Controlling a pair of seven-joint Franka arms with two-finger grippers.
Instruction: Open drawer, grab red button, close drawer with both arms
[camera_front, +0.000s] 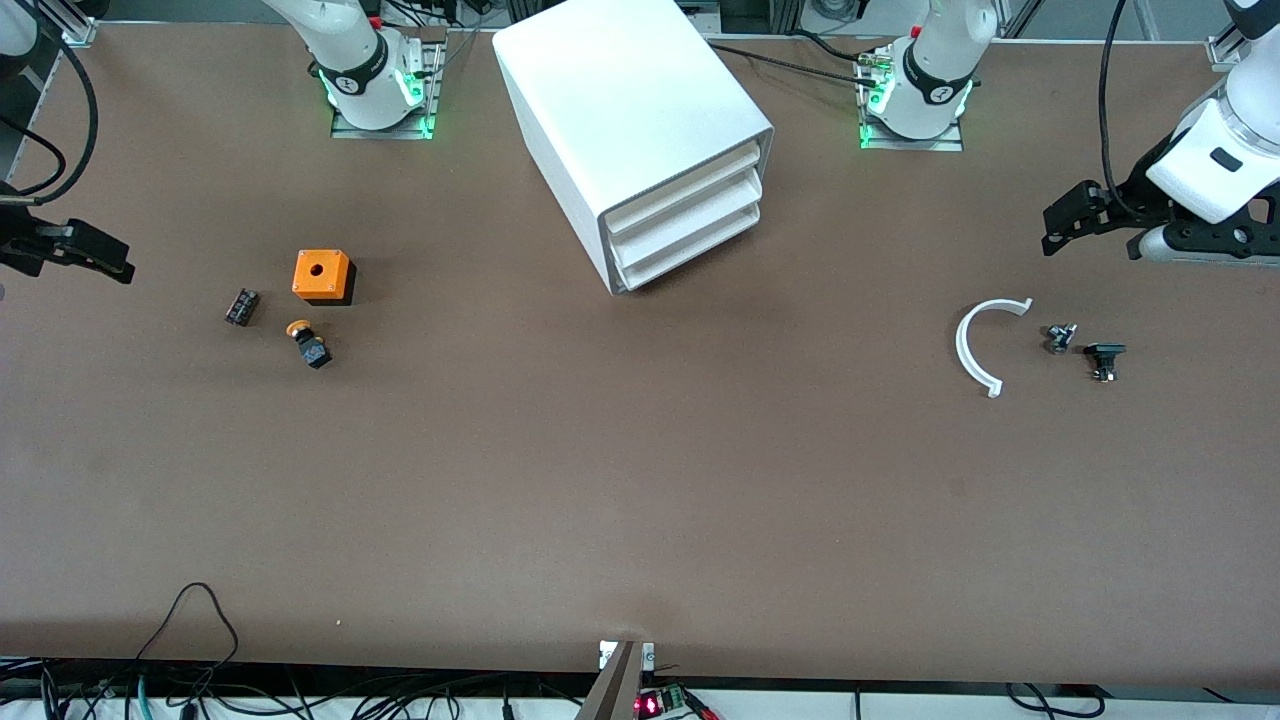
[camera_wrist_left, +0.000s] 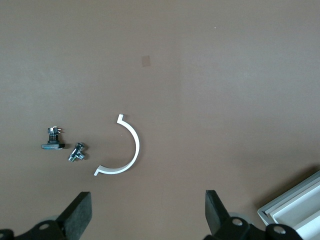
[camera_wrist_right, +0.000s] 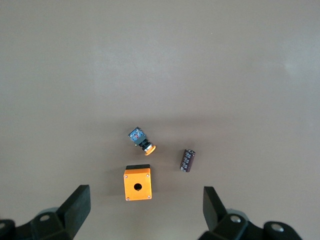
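Note:
The white cabinet (camera_front: 640, 120) stands at the middle of the table near the arms' bases; its corner shows in the left wrist view (camera_wrist_left: 295, 205). Its three tray drawers (camera_front: 695, 215) are all shut. No red-capped button is in view. My left gripper (camera_front: 1055, 230) hangs open and empty over the table at the left arm's end, above bare table beside a white curved piece (camera_wrist_left: 122, 150); its own view (camera_wrist_left: 147, 215) shows the fingers wide apart. My right gripper (camera_front: 110, 258) hangs open and empty at the right arm's end, over the orange cube (camera_wrist_right: 137, 183), with fingers wide apart in its own view (camera_wrist_right: 146, 214).
The orange cube with a hole (camera_front: 322, 275), an orange-capped button (camera_front: 308, 342) and a small dark cylinder (camera_front: 241, 306) lie toward the right arm's end. The white curved piece (camera_front: 975, 345) and two small metal parts (camera_front: 1060, 337) (camera_front: 1104, 358) lie toward the left arm's end.

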